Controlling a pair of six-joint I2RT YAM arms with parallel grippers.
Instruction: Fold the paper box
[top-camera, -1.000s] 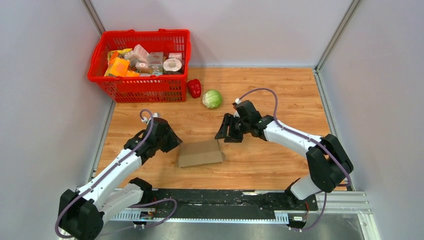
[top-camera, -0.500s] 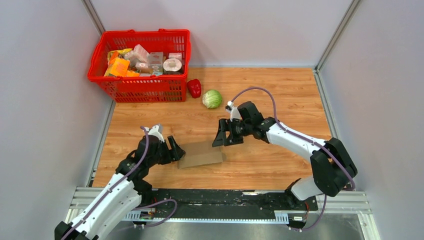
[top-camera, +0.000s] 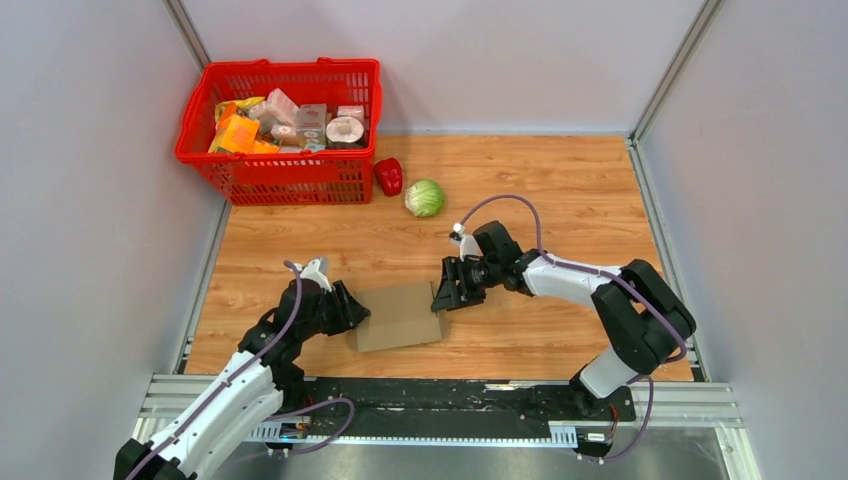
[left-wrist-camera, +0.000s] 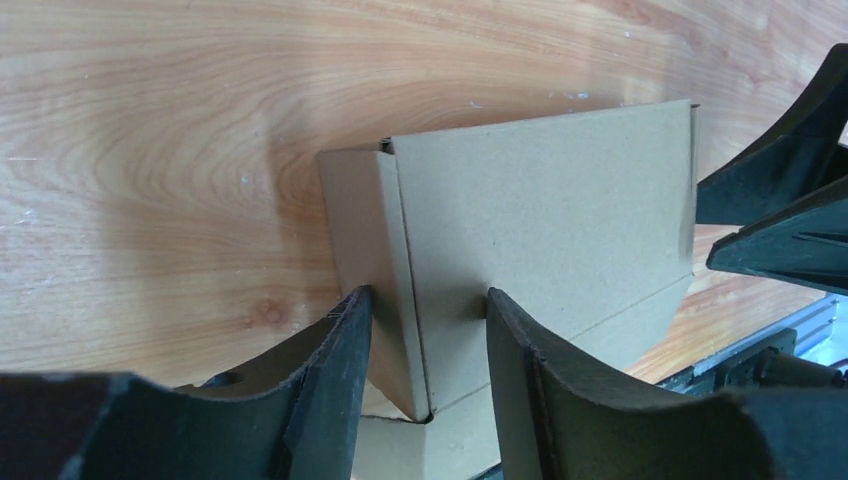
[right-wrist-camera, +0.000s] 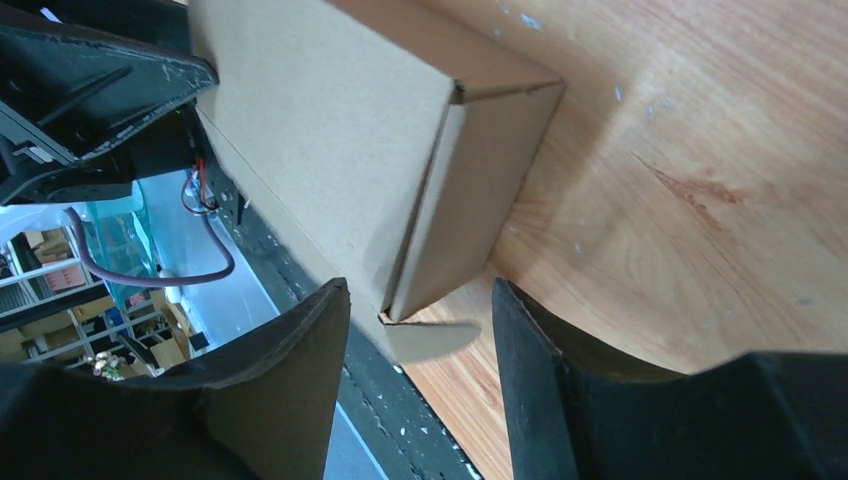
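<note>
The paper box (top-camera: 400, 314) is plain brown cardboard, partly opened from flat, lying on the wooden table near its front edge. My left gripper (top-camera: 352, 310) is open at the box's left end. In the left wrist view the box (left-wrist-camera: 545, 200) shows a side panel and a top panel, and their corner edge stands between my left gripper's (left-wrist-camera: 426, 335) fingers. My right gripper (top-camera: 446, 296) is open at the box's right end. In the right wrist view the box's (right-wrist-camera: 330, 130) end corner sits between my right gripper's (right-wrist-camera: 415, 315) fingers, with a small flap below it.
A red mesh basket (top-camera: 262, 176) with several printed packages stands at the back left. A red pepper (top-camera: 388, 176) and a green cabbage (top-camera: 424, 197) lie beside it. A black rail (top-camera: 430, 400) runs along the near edge. Grey walls close in both sides.
My left gripper has swung down and in to the box's left end. My right gripper has come down to the right end. The box has shifted slightly towards the near edge.
</note>
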